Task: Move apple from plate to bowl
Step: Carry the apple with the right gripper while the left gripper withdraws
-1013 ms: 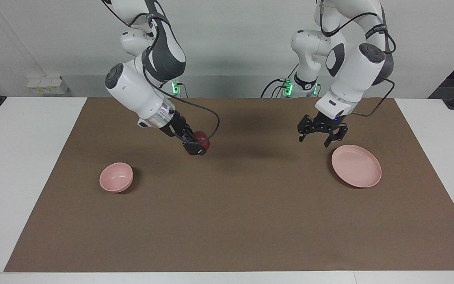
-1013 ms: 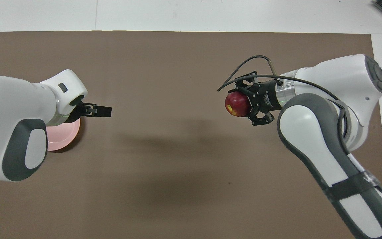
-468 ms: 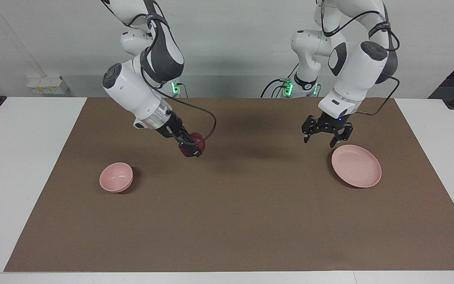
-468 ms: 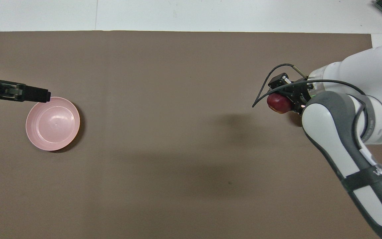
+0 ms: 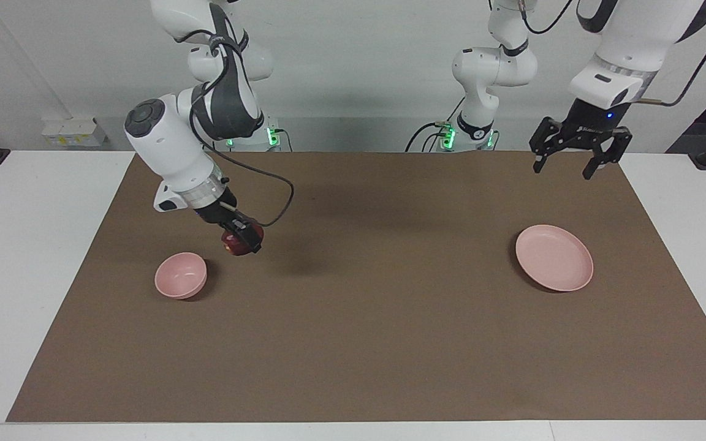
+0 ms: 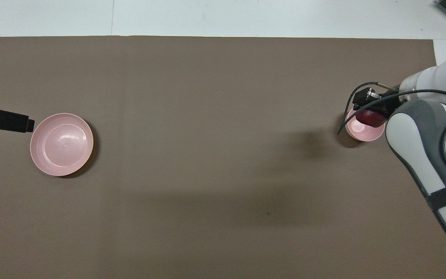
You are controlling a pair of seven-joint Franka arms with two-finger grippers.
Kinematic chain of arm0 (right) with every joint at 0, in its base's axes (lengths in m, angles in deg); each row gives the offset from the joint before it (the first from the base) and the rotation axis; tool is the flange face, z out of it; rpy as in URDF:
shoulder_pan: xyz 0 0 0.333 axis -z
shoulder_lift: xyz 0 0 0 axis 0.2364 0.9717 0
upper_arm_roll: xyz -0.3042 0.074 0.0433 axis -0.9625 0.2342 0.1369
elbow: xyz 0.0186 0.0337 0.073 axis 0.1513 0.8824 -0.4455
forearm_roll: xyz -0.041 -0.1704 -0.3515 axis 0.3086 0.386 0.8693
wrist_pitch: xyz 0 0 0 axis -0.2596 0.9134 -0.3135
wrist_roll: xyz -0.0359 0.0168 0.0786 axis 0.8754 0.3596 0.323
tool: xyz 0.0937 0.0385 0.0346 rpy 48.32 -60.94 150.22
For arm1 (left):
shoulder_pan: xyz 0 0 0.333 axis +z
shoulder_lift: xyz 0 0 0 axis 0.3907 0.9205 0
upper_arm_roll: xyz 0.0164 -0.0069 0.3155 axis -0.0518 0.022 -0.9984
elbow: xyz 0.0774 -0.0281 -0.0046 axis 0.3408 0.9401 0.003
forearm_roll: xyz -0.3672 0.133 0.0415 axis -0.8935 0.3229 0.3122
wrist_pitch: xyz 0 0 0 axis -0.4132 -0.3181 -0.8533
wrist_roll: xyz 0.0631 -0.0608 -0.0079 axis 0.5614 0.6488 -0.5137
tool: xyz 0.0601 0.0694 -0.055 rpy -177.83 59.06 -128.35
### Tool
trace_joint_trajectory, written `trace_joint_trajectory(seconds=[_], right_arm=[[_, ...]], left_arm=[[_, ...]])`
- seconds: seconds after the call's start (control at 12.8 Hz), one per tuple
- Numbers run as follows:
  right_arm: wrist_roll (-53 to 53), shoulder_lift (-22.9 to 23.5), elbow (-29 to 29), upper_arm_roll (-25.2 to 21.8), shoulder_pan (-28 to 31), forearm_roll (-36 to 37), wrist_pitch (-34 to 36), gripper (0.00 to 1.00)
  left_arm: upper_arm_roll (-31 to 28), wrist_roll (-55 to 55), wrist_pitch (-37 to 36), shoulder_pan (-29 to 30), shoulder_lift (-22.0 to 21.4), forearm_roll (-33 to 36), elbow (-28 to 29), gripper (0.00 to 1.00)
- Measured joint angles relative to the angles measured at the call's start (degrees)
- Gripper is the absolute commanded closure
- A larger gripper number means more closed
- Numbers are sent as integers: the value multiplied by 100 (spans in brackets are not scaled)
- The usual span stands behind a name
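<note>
Apple (image 5: 238, 243) carried in our right gripper (image 5: 241, 239)
We held it clamped just beside the bowl (image 5: 180, 275); our left gripper (image 5: 577, 150) hung wide above the mat's (image 5: 353, 343) edge, plate (image 5: 554, 257) bare.

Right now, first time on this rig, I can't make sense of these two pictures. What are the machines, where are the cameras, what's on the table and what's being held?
You are looking at two white robot arms at a table covered by a brown mat. One picture is shot from across the table, facing the robots, so its sides are mirrored; the other looks steeply down from above their own end.

The right gripper is shut on the apple, a small dark red one, and hangs in the air close beside the bowl; from above it overlaps the bowl's rim. The bowl is small, deep and pink, at the right arm's end.

The plate, flat and pink, lies bare at the left arm's end. The left gripper waits raised, its fingers open, holding nothing.
</note>
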Motion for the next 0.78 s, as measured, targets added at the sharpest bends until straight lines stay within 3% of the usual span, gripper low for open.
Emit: trace_joint_trajectory(seconds=[0.31,0.78], right_arm=[[-700,74,-22,0,228,678,-393,100],[-1090,261,-33,1,315,893,-680,100]], left_arm=[[-181,318,-249,227,16,25,-87,0],[12,512,-261,511,221,131,-89,0]])
